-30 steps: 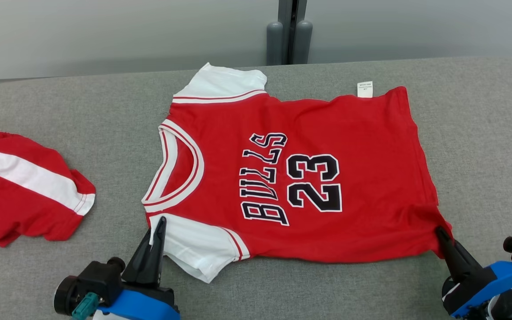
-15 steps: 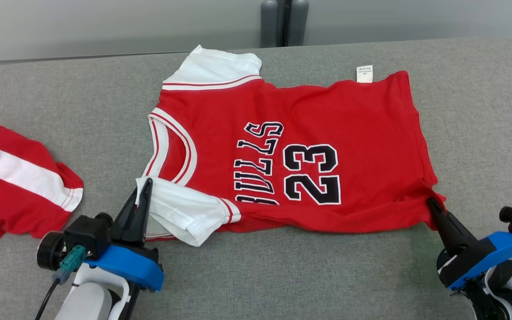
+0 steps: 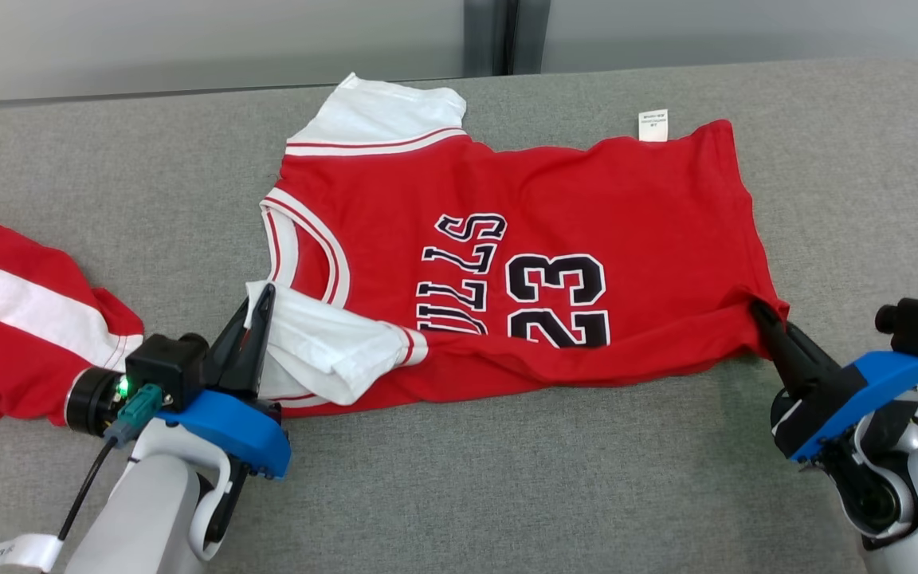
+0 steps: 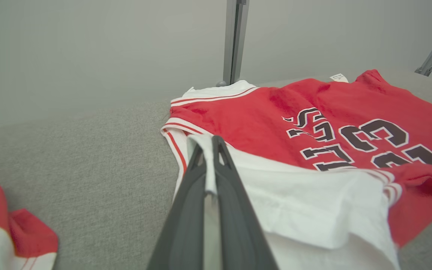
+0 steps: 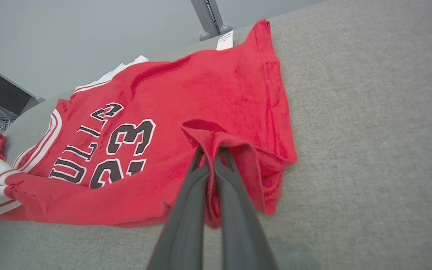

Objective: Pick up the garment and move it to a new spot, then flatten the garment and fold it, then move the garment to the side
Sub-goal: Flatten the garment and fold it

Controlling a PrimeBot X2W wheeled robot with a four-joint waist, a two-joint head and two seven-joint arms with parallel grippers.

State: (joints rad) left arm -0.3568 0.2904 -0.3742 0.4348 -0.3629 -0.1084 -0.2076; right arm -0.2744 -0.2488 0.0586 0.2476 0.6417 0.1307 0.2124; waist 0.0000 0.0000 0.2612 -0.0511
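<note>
Head view, grey fabric table (image 3: 507, 494) under red jersey (image 3: 586, 199), pale wall (image 3: 188, 40)

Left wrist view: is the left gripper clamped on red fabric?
No, the left gripper is shut on the white sleeve of the jersey, not on its red body.

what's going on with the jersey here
The robot is folding a red jersey on the grey table. Its left gripper is shut on the near white sleeve, its right gripper on the near hem corner. The near edge is lifted and turned over, partly covering the lettering. Another red garment lies at the left.
</note>
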